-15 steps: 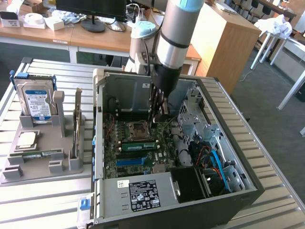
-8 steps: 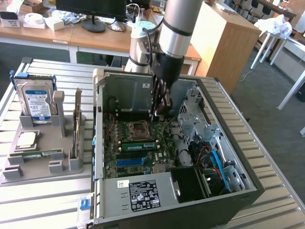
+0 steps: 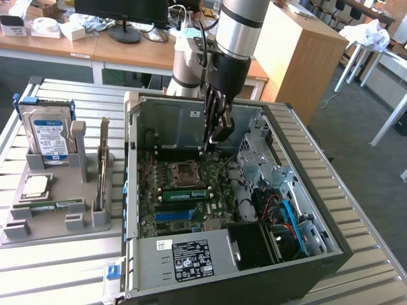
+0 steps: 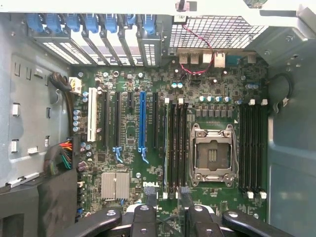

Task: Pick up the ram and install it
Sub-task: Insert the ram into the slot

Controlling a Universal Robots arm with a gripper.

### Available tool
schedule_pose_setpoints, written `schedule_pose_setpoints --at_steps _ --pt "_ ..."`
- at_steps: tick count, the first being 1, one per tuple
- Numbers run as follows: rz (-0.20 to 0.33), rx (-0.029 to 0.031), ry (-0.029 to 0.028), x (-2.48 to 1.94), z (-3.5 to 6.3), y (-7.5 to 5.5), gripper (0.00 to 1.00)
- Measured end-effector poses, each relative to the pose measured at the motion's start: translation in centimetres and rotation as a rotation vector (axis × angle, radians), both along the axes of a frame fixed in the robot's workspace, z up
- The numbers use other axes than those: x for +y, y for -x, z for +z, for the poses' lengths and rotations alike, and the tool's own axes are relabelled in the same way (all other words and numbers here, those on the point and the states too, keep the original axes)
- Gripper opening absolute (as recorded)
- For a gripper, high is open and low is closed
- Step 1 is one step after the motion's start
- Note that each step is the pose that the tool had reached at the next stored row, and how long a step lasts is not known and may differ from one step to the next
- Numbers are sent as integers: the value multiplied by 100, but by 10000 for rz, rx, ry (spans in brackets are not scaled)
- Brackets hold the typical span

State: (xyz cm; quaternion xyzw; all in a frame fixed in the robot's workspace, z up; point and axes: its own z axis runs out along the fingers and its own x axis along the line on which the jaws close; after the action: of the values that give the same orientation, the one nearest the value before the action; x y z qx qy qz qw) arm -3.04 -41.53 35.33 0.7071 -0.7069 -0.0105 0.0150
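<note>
Black blocky fingers (image 4: 144, 217) stood apart and empty over the grey sheet-metal computer case (image 3: 172, 121), where the ram (image 3: 184, 194), a thin green strip with dark chips, sat in the motherboard (image 4: 227, 94) beside the square socket (image 4: 212, 155).

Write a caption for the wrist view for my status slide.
Open, empty fingers poised over the motherboard, close to the black memory slots beside the empty processor socket.

Robotics lab in an office-type room: robot arm (image 3: 245, 25) over an open PC case (image 3: 165, 121) on a slatted metal bench (image 3: 57, 267), parts fixture (image 3: 57, 222) w/ hard drive (image 3: 49, 133) at mid-left, wooden desks (image 3: 38, 43) & monitor (image 3: 121, 7) along the top.
</note>
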Motion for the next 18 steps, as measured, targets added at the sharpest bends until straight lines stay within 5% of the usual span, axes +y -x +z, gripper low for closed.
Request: schedule_pose_setpoints --at_steps 13,15,18 --pt "0 1 1 0 1 0 30" --pt "0 1 2 0 1 0 17" --pt "0 1 1 0 1 0 10"
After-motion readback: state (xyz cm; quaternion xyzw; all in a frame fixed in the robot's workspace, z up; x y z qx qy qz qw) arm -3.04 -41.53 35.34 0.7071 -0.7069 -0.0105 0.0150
